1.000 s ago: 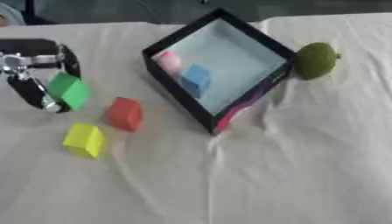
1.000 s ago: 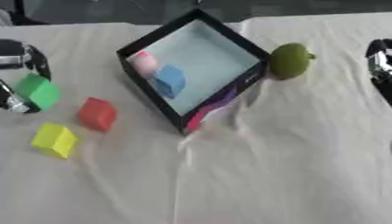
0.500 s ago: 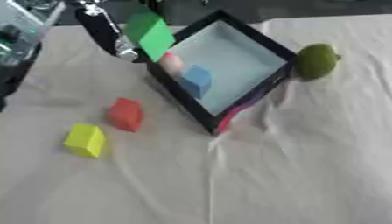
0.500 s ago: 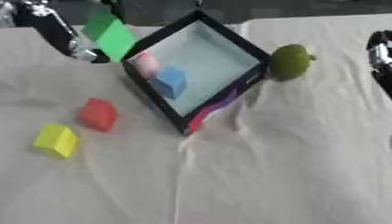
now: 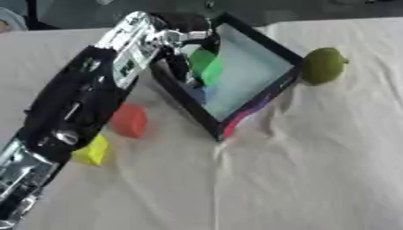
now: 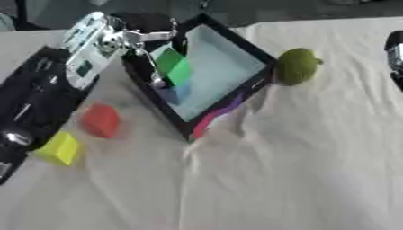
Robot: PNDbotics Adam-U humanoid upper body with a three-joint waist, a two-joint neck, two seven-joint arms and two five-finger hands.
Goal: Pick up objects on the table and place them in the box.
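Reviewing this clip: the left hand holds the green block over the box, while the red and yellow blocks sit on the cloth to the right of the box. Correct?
Not quite. The left hand does hold the green block over the box, but the red block and yellow block lie left of the box, as the right eye view shows.

Left arm (image 5: 78,112) blocks box (image 6: 260,67) mouth; right side seemingly free

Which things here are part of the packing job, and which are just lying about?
Part of the job: box, green block in the left hand, blue block, red block, yellow block, green fruit.
Lying about: only the tablecloth.
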